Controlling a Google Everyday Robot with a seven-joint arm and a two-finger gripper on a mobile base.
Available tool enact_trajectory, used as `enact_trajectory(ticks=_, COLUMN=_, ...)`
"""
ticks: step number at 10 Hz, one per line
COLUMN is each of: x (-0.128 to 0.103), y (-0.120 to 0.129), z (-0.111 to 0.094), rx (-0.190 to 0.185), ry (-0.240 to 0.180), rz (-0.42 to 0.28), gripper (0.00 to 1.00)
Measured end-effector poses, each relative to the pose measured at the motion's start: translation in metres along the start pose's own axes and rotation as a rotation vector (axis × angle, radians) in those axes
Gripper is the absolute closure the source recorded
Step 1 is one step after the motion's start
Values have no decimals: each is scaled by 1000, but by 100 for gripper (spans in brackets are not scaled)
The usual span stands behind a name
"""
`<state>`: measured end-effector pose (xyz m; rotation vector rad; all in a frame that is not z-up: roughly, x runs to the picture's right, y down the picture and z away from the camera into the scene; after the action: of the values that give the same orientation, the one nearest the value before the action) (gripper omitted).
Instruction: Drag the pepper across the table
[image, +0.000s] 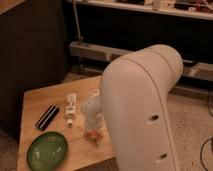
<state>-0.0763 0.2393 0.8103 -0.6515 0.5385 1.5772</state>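
Note:
The light wooden table stands at the lower left. My white arm fills the right of the view and reaches down to the table's middle. My gripper is low over the tabletop near its front edge. A small orange-red bit of the pepper shows right at the gripper's tip; the rest of it is hidden by the gripper. I cannot tell whether the gripper touches or holds it.
A white tube lies just left of the gripper. A dark block lies further left. A green plate sits at the front left corner. The arm hides the table's right part.

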Motion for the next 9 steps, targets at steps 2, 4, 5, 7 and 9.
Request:
enact_trajectory(ticks=2, x=-2, y=-1, z=0, rx=-12, ry=0, rz=7, gripper=41)
enact_trajectory(ticks=4, x=-5, y=-3, z=-1, rx=-19, ry=0, rz=12, gripper=41)
enact_trajectory(ticks=5, x=-6, y=-3, z=-1, rx=-20, ry=2, rz=13, gripper=41)
enact_trajectory(ticks=7, x=-7, y=-3, z=-1, rx=-13, ry=7, rz=11, gripper=41)
enact_trajectory(ticks=9, x=-9, y=-3, z=-2, rx=-14, ry=11, rz=8, gripper=29)
